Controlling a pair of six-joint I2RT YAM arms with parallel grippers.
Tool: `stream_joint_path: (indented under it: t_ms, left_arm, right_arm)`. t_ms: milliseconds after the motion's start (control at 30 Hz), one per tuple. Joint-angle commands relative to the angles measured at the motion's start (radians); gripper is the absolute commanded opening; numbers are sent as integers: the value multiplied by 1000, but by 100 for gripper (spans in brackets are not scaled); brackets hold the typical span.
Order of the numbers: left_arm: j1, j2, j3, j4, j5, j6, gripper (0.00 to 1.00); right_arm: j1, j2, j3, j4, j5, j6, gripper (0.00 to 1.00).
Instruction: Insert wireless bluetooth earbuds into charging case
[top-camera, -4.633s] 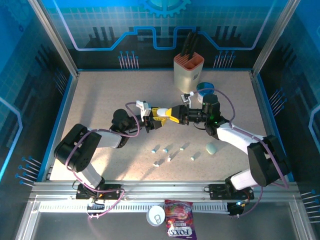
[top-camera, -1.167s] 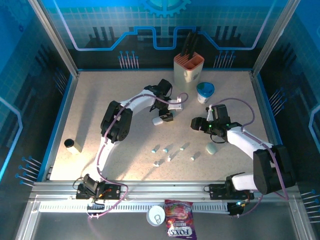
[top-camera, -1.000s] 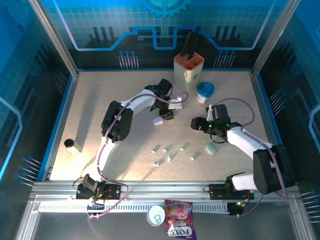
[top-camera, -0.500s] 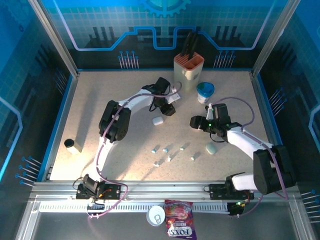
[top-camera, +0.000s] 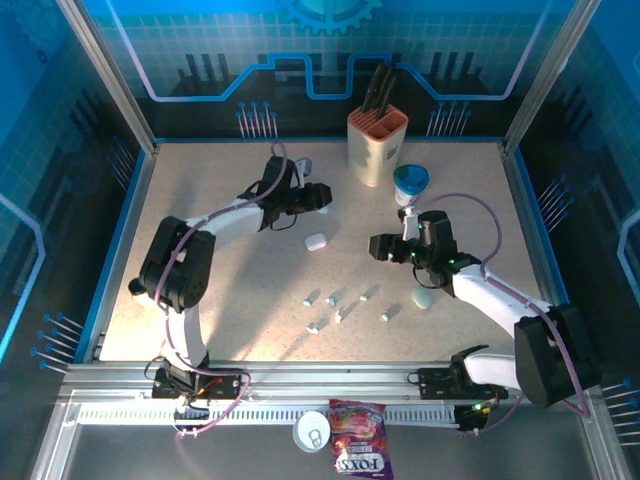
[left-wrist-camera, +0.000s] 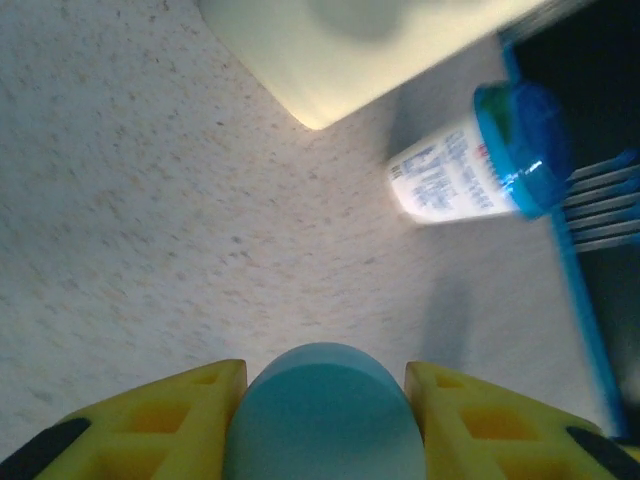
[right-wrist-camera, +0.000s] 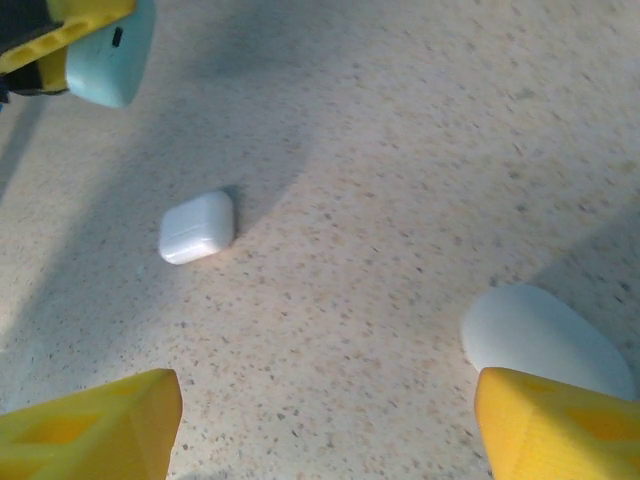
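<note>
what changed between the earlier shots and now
The two grippers met in the middle, then parted. The left gripper swung back and left, away from the white case, and its jaws are shut on a pale blue case. The right gripper drew back to the right, jaws open. The earbuds and the pale green case stayed put.

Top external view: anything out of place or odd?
Yes. A purple candy bag and a round white can lie on the grey front panel, off the speckled tabletop. On it, the tiny stemmed earbuds lie scattered loose.
</note>
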Motion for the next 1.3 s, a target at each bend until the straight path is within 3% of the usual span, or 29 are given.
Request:
stream_joint_path:
  t_ms: [0,233,500,800,1267]
  left_arm:
    - [-20,-57,-164,418,4,-439,33]
    - [-59,-78,-390,815,-133,-838,31]
    - [-97,-56,-460,979,-176,-1020,30]
    - [-110,-70,-491,1027,-186,-1038,29]
    - [-111,-77,-520,1064,-202,-1051,28]
  right_arm:
    - [76,-31,-23,172,93,-60,77]
    - [213,23,-11,381,176,-140,79]
    - [237,138,73,432,137,-155,80]
    - [256,273,177,458,145,-195,77]
    - [257,409,329,373,143,-237,50]
